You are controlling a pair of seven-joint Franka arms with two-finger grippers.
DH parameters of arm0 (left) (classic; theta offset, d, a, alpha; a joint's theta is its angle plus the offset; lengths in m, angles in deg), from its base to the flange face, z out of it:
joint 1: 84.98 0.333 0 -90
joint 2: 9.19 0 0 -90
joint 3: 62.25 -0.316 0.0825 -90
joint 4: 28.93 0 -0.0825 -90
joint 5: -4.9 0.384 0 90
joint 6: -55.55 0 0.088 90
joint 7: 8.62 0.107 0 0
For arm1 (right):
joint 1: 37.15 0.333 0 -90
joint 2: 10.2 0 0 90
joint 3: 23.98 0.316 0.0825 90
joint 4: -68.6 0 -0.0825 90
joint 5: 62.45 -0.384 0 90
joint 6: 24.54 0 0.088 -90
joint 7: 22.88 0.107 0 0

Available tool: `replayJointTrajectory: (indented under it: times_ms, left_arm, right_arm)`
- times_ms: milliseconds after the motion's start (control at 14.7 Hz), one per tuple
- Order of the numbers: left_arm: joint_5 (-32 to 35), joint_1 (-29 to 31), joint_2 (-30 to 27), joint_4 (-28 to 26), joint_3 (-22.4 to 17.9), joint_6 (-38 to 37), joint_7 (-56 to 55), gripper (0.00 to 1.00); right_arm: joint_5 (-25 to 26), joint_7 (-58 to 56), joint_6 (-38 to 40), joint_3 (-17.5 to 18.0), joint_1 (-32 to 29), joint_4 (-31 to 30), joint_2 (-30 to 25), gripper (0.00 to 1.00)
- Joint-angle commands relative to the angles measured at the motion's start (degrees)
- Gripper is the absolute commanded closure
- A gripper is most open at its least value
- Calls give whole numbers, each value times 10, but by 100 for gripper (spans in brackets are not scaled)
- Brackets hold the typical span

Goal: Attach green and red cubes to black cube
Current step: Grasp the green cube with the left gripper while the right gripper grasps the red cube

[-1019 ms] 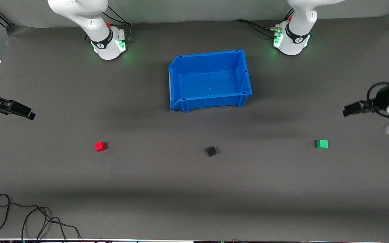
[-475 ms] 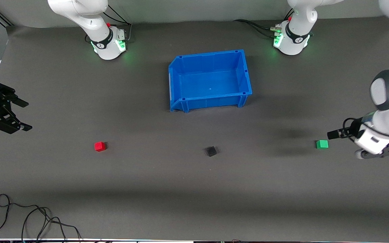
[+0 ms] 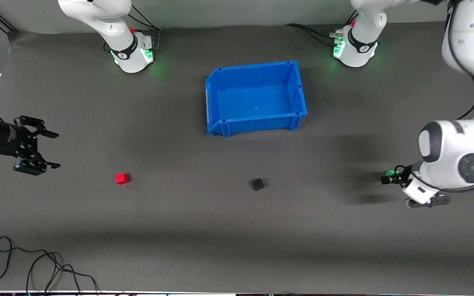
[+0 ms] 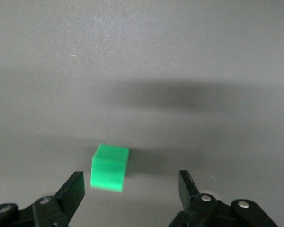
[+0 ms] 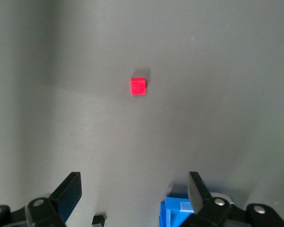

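Note:
The red cube point(image 3: 121, 178) lies on the dark mat toward the right arm's end. The black cube point(image 3: 257, 184) lies mid-table, nearer the front camera than the blue bin. The green cube point(image 3: 391, 172) lies toward the left arm's end, mostly covered by my left gripper point(image 3: 387, 179). In the left wrist view the green cube point(image 4: 110, 168) sits just ahead of my open left gripper point(image 4: 131, 189), close to one finger and untouched. My right gripper point(image 3: 51, 150) is open and empty, high above the table, short of the red cube and apart from it. The right wrist view shows the red cube point(image 5: 138, 86) well ahead of that gripper point(image 5: 135, 189).
The blue bin point(image 3: 298, 88) stands empty in the middle near the arm bases; its corner point(image 5: 177, 213) and the black cube point(image 5: 99, 219) show in the right wrist view. Loose black cables point(image 3: 35, 267) lie at the mat's front corner on the right arm's end.
My left gripper has come down from above the table edge onto the green cube's spot. My right gripper has turned and moved in toward the red cube. The cubes have not moved.

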Motion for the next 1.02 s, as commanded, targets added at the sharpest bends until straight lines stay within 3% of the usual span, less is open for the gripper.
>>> replayJointTrajectory:
  times_ms: [0, 204, 407, 747, 951]
  left_arm:
    - [37, 13, 19, 7, -6, 8, 11, 14]
    - [35, 16, 27, 10, -5, 9, 22, 15]
    - [31, 14, 32, 11, -3, 9, 24, 19]
    - [29, 13, 37, 12, -1, 8, 92, 28]
    - [28, 13, 45, 12, -1, 20, 92, 44]
  right_arm:
    - [-27, 4, -37, -3, 2, -41, 18, 0]
    - [-40, -9, -151, -3, 8, -143, 18, 0]
    - [-55, -60, -235, -3, 9, -208, 35, 0]
    - [-84, -153, -292, -2, 5, -212, 118, 0]
    - [-124, -191, -333, -3, 7, -211, 151, 0]
